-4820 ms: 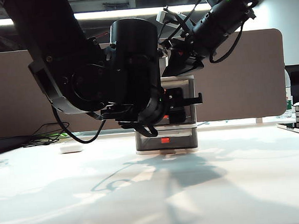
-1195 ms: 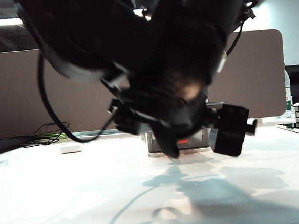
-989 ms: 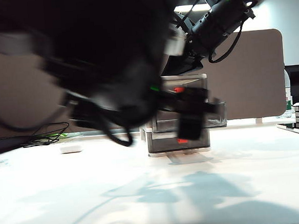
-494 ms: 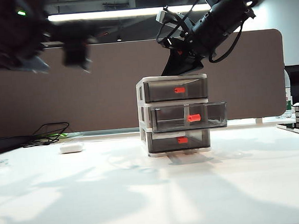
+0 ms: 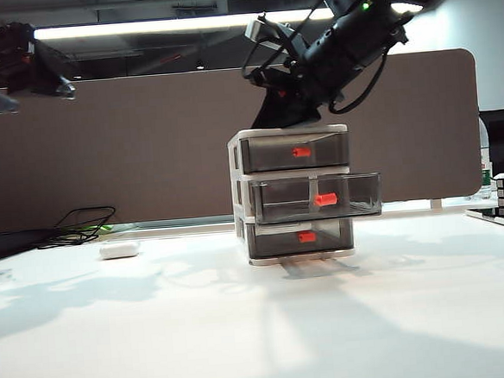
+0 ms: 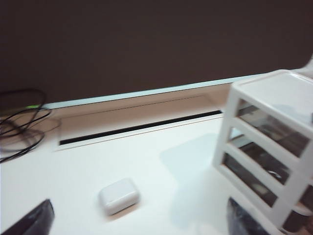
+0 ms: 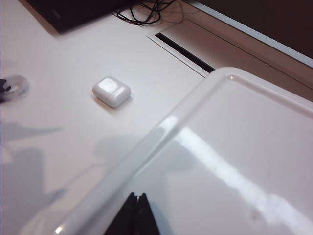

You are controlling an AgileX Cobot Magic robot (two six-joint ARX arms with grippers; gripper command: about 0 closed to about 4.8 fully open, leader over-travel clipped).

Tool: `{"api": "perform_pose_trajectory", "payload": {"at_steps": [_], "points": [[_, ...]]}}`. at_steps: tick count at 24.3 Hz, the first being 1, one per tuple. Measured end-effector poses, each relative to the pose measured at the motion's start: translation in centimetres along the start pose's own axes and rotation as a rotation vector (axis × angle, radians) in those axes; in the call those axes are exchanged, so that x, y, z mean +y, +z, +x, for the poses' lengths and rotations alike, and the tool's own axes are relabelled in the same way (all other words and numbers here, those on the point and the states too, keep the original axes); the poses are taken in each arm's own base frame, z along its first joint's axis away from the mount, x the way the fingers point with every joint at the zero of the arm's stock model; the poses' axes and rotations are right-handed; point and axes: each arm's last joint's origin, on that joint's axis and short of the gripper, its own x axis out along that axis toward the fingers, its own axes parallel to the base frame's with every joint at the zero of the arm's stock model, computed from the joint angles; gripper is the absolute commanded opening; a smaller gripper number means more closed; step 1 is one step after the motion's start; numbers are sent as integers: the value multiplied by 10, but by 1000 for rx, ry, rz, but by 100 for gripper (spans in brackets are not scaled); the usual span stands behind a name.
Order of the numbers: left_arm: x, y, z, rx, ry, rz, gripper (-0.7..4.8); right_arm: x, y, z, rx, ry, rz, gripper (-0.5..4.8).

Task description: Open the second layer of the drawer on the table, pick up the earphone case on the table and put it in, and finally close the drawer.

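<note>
Exterior: the drawer (image 5: 293,195) stood mid-table (image 5: 262,327), second layer (image 5: 315,197) pulled out; earphone case (image 5: 119,249) lay well left. Right arm hung above the unit.

Left wrist: left gripper (image 6: 139,223) jaws spread wide, empty, above the case (image 6: 119,195).

Right wrist: right gripper (image 7: 138,215) fingertips together, closed, over the drawer's top (image 7: 210,166); case (image 7: 111,90) beyond.

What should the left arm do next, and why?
Probably lower the open left gripper onto the earphone case: the second layer already stands pulled out, the case lies untouched on the table, and the right gripper rests shut on the drawer.
</note>
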Motion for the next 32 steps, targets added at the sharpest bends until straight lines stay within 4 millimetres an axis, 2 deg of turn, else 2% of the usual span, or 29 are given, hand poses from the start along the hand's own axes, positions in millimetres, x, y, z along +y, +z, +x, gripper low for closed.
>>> {"api": "perform_pose_trajectory", "payload": {"at_steps": [3,9,14,18,24,29,32], "points": [[14,-7,12,43,-42,-10,467,2,1,1,-9,2,40,-2],[14,-7,17,36,-88,8,467,7,6,-16,8,5,52,-2],[17,-10,23,20,-131,42,468,15,30,-49,-68,2,26,-2],[25,-23,35,54,-163,21,467,23,52,-82,-140,-9,-3,-2],[46,-31,66,81,-282,-14,467,31,42,-102,24,-51,22,-2],[59,-36,89,82,-355,14,479,33,23,-102,201,-59,42,-2],[66,-40,103,104,-356,20,479,34,22,-103,212,-56,43,-2]]}}
